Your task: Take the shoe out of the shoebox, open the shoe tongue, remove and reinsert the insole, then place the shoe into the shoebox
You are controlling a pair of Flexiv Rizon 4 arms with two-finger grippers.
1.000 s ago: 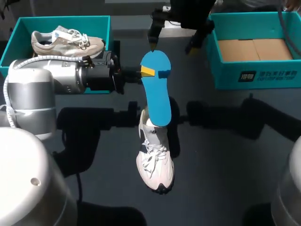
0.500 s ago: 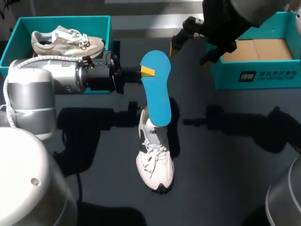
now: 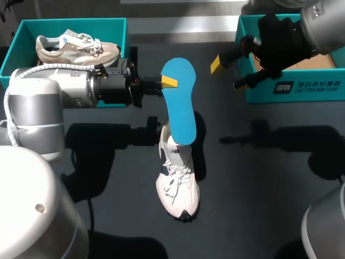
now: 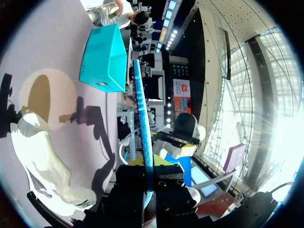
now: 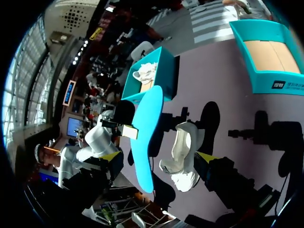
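My left gripper (image 3: 164, 82) is shut on the edge of a blue insole (image 3: 179, 105), held above the table's middle. In the left wrist view the insole (image 4: 142, 114) shows edge-on between the fingers of my left gripper (image 4: 147, 166). A white shoe (image 3: 177, 181) lies on the table below, toe toward the front edge; the insole's lower end overlaps its heel in the head view. My right gripper (image 3: 228, 74) hangs open and empty beside the right shoebox (image 3: 253, 81). From the right wrist, the right gripper (image 5: 156, 159) looks onto the insole (image 5: 145, 137) and the shoe (image 5: 183, 152).
The teal right shoebox (image 5: 266, 83) at the back right has bare cardboard inside. A second teal box (image 3: 21, 38) at the back left holds a beige shoe (image 3: 75, 47). My left arm stretches in front of that box.
My right arm has swung from above the insole's top end to the right, toward the right shoebox, gripper still open. The left arm and insole have not moved.
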